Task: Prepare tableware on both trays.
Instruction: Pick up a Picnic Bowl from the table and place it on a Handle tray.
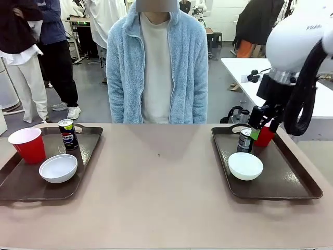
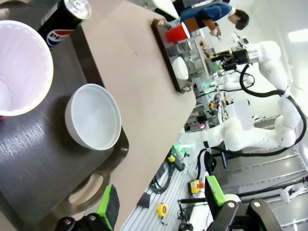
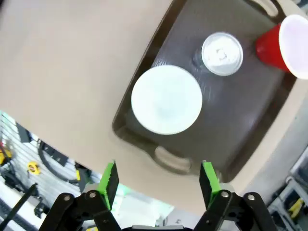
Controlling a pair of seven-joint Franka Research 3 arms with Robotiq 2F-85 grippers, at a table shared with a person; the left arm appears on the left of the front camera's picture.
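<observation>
The left tray (image 1: 21, 182) holds a red cup (image 1: 28, 145), a black Pepsi can (image 1: 67, 134) and a white bowl (image 1: 58, 168). On the right tray (image 1: 291, 177) stand a second can (image 1: 244, 140), a red cup (image 1: 265, 138) and a bowl (image 1: 245, 165). My right gripper (image 1: 264, 129) hangs open high above that tray's near end, by the bowl; its wrist view looks down on the bowl (image 3: 166, 99), can (image 3: 222, 54) and cup (image 3: 288, 43). My left gripper (image 2: 161, 202) is open, off the near end of the left tray (image 2: 43, 168), facing its bowl (image 2: 94, 117), cup (image 2: 21, 67) and can (image 2: 62, 19).
A person in a light-blue fleece jacket (image 1: 158, 67) stands at the far side of the table, hands out of sight. Bare tabletop (image 1: 158, 177) lies between the trays. Other people and a white table (image 1: 244, 67) are farther back.
</observation>
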